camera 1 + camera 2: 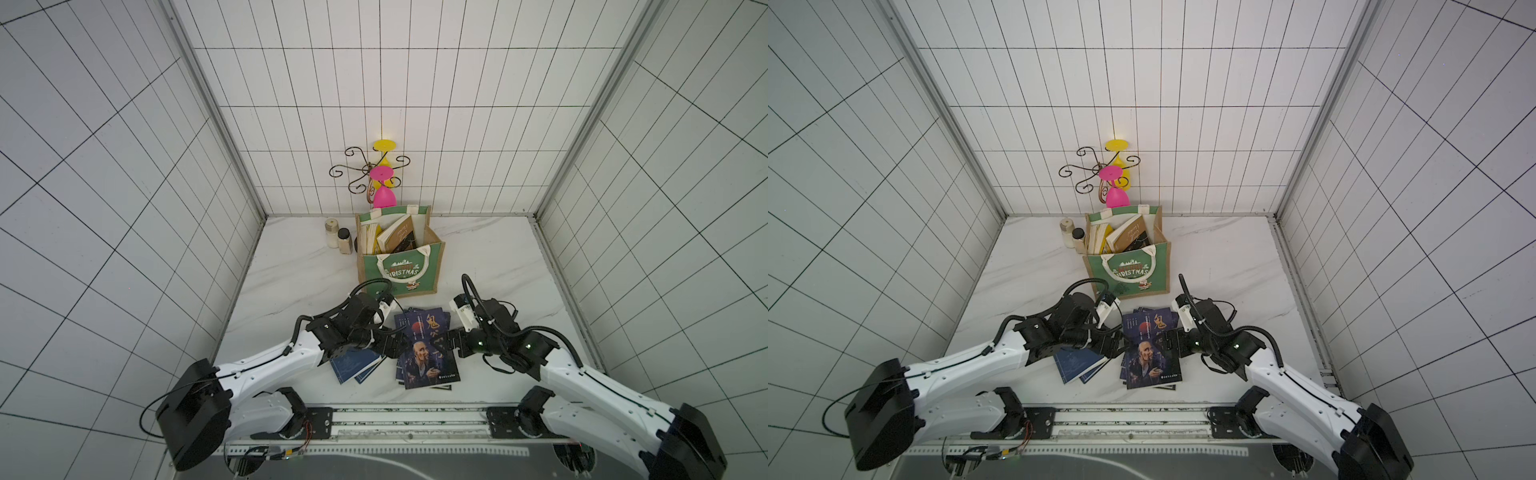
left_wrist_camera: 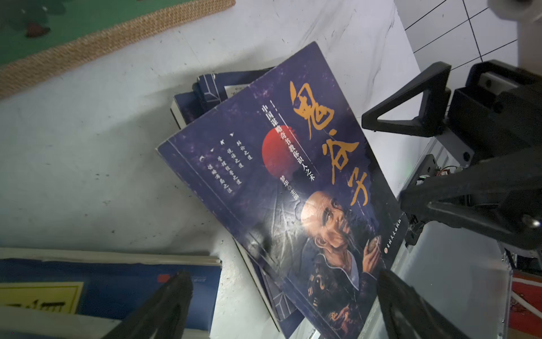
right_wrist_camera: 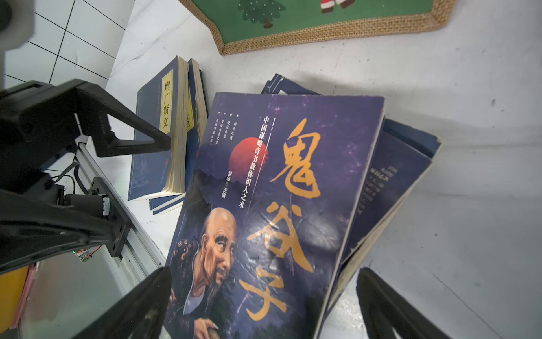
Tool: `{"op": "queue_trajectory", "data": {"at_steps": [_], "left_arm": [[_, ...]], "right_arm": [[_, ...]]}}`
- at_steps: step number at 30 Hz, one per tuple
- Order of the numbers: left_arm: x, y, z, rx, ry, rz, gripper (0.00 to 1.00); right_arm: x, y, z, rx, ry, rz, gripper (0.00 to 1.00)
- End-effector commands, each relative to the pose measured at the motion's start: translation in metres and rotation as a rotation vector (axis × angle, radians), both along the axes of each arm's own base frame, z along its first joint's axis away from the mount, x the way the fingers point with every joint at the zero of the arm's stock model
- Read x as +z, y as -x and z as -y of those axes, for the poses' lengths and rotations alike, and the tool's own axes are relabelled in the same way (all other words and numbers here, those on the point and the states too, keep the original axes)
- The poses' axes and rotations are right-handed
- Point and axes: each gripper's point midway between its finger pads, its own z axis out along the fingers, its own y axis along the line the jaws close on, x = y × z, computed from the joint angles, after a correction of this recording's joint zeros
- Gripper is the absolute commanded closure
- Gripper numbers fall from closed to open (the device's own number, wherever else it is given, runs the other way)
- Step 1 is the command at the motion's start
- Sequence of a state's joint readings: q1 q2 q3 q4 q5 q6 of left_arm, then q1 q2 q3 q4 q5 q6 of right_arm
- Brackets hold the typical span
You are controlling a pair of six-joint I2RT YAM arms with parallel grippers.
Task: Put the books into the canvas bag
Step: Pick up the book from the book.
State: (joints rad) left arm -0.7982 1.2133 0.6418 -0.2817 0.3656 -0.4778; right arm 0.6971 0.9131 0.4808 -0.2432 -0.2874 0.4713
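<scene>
Site: marble table (image 1: 291,270). The canvas bag (image 1: 398,271) – tan jute, green panels, white "CHRISTMAS" print – stands upright at back-centre, mouth open. The bagged books (image 1: 395,237) stand/lean inside; a yellow one and a tan cover show.

Other books lie flat in front of bag, btwn the two arms. Main pile: illustrated book (image 1: 424,353) on top – dark purple cover, bald old man, orange Chinese chars, red disc – over fanned navy books (image 3: 393,176). A navy pair (image 1: 357,365), yellow title label, lies just beside pile on L arm's side, partly under that arm.

The L gripper (image 2: 283,274): fingers wide apart, low at pile's L edge, gripping nothing. The R gripper (image 3: 264,273): fingers wide apart too, low at pile's R edge, either side of illustrated book's corner, not clamped. Contact w/ cover: can't tell.

Just L of bag, two jars (image 1: 332,235). Behind bag, wire stand (image 1: 357,166) w/ pink goblet (image 1: 383,198) and yellow goblet (image 1: 384,146).
</scene>
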Motion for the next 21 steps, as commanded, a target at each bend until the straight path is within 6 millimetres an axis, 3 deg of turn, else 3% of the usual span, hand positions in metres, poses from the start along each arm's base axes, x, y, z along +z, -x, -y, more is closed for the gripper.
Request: {"op": "queue_trajectory", "data": {"at_steps": [1, 7, 12, 18, 21], "left_arm": [[0.004, -0.015, 0.02, 0.028, 0.094, -0.01, 0.03], [-0.015, -0.03, 0.024, 0.068, 0.115, -0.053, 0.03], [-0.004, -0.032, 0.027, 0.064, 0.163, -0.034, 0.17], [-0.005, -0.033, 0.033, 0.042, 0.179, -0.043, 0.14], [-0.002, -0.034, 0.033, 0.047, 0.191, -0.037, 0.19]], "right_arm": [[-0.008, 0.003, -0.003, 0.007, -0.026, 0.007, 0.01], [-0.011, 0.008, -0.008, 0.044, -0.054, 0.008, 0.01], [-0.017, 0.013, -0.011, 0.068, -0.069, -0.006, 0.01], [-0.025, 0.016, -0.017, 0.097, -0.086, -0.029, 0.01], [-0.024, 0.017, -0.02, 0.107, -0.096, -0.025, 0.01]]}}
